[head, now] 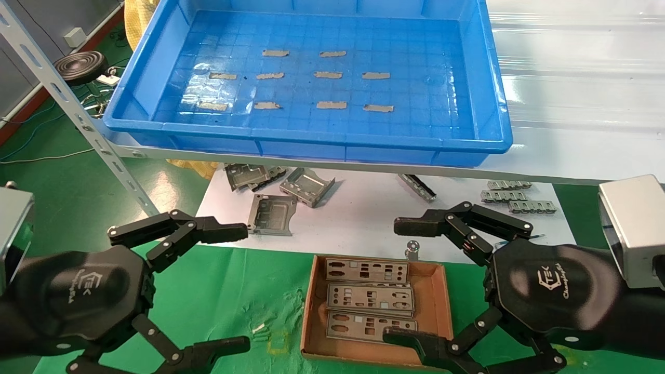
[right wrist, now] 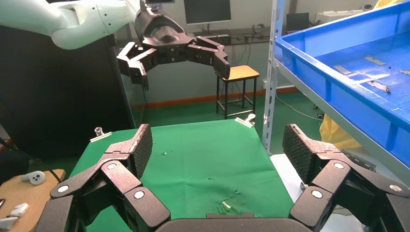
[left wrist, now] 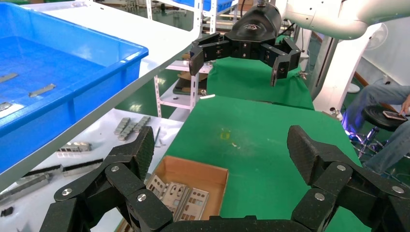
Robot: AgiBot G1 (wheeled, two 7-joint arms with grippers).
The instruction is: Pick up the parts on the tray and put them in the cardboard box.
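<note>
The blue tray (head: 311, 148) sits on the shelf at the back; its floor shows only grey tape strips (head: 328, 75), no parts. Three silver parts (head: 370, 298) lie side by side in the brown cardboard box (head: 434, 291) on the green cloth, front centre. My left gripper (head: 240, 287) hovers open, left of the box, with nothing between its fingers. My right gripper (head: 397, 281) is open and empty over the box's right side. In the left wrist view my left gripper (left wrist: 220, 150) looks over the box (left wrist: 203, 174) and the parts (left wrist: 176, 198). The right wrist view shows my right gripper (right wrist: 217, 150) above bare cloth.
Bent grey brackets (head: 306, 186) and a flat frame (head: 273, 214) lie on the white sheet under the shelf. Small connector strips (head: 514, 195) lie at its right. A slotted shelf upright (head: 78, 114) slants down at the left. A small metal ring (head: 412, 246) lies behind the box.
</note>
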